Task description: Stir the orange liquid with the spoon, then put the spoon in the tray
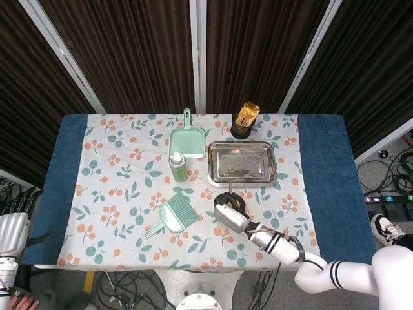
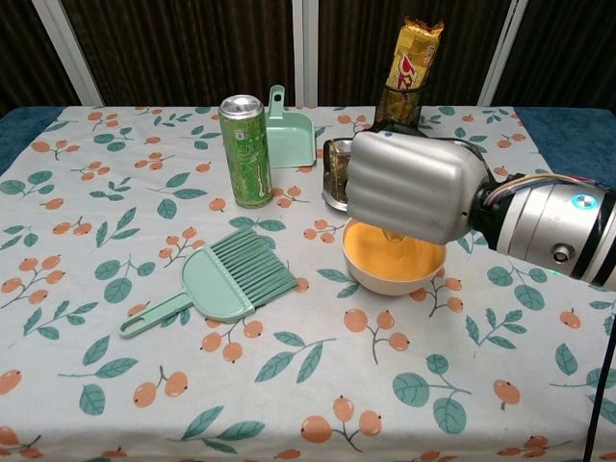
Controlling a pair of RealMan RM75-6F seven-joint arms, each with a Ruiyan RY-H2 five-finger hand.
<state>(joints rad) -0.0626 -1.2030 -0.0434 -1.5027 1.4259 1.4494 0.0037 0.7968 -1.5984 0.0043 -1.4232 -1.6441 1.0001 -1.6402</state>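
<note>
Chest view: right hand (image 2: pixel 412 185) hovers over the bowl (image 2: pixel 394 258) of orange liquid — fingers clenched, seemingly around the spoon, barely visible — positioned for stirring

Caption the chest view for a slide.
Right hand over the bowl of orange liquid, beside brush and can.

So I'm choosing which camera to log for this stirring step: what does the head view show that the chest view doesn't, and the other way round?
Only the head view shows the whole rectangular steel tray, the blue table edges and the left robot hand parked off the table. Only the chest view shows the orange liquid clearly inside the white bowl. Both show the right robot hand over the bowl, the green can, the mint brush, the mint dustpan and the gold snack bag.
</note>
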